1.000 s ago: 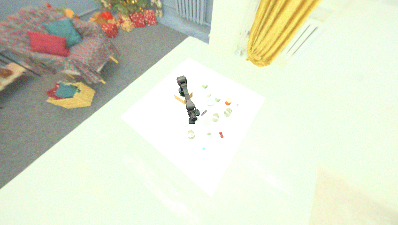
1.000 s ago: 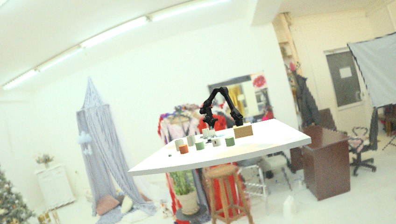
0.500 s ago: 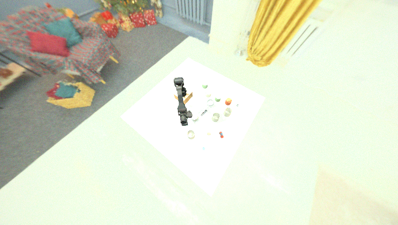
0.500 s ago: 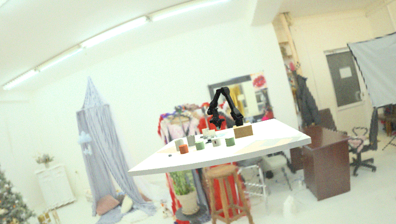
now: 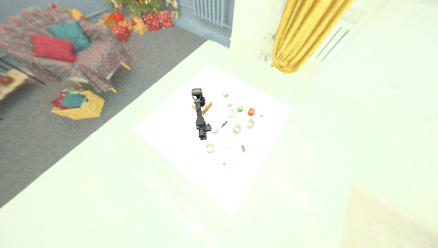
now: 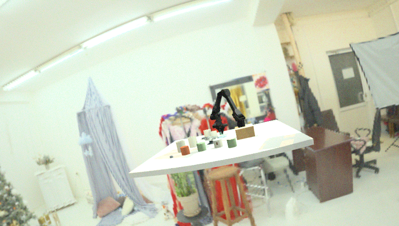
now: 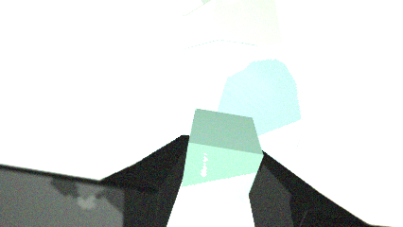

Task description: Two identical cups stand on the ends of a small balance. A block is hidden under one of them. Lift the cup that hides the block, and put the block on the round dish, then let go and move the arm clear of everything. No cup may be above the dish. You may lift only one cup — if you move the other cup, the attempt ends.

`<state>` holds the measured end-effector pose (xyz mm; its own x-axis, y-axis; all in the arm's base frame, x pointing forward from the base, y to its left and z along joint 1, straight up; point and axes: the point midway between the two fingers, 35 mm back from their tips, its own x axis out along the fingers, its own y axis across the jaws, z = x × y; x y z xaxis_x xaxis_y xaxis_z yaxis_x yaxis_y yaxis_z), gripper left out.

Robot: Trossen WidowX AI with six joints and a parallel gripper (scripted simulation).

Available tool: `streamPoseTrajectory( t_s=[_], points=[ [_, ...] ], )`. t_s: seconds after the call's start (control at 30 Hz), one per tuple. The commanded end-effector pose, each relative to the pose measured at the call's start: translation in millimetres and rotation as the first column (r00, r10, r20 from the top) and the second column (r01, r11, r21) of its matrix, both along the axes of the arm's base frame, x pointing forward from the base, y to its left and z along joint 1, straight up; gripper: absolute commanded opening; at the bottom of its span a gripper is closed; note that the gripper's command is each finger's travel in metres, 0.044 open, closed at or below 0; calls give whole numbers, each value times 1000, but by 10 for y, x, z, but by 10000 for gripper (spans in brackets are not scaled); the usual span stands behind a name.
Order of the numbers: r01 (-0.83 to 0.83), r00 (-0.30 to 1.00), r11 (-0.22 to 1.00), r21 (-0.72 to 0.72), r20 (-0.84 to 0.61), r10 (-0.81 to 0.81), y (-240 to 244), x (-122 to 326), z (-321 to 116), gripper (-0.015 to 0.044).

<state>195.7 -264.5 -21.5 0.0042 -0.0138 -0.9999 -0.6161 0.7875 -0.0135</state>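
Note:
My gripper (image 6: 221, 132) (image 7: 218, 148) points down, shut on the pale green block (image 7: 225, 130). In the wrist view the block overlaps the near edge of the round dish, a light blue patch (image 7: 267, 92) (image 6: 223, 136) at the table's middle. The block's height above it is hard to tell. The balance (image 5: 223, 122) stands beside the gripper. A whitish cup (image 5: 214, 130) is on its near end, close to the gripper; its far end (image 5: 231, 117) shows a bare ring. Another whitish cup (image 5: 210, 149) stands off the balance. No cup shows above the dish.
A wooden box (image 5: 207, 108) (image 6: 245, 132) is near the arm's base. Green cups (image 5: 239, 108) (image 6: 231, 142), an orange cup (image 5: 251, 112) (image 6: 185, 150) and pale cups (image 5: 236, 129) (image 5: 250, 123) stand beyond the balance. A red and blue toy (image 5: 243, 148) and a blue item (image 5: 223, 164) lie further out.

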Motion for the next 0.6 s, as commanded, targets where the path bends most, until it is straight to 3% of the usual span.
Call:
streamPoseTrajectory(
  t_s=[0.0,0.4,0.57],
  points=[
    [-5,1000,1000,-2,8,5,-7,12,-33,0],
    [-5,1000,1000,-2,8,5,-9,14,-211,0],
    [0,1000,1000,-6,4,0,-16,11,-163,131]
  ],
)
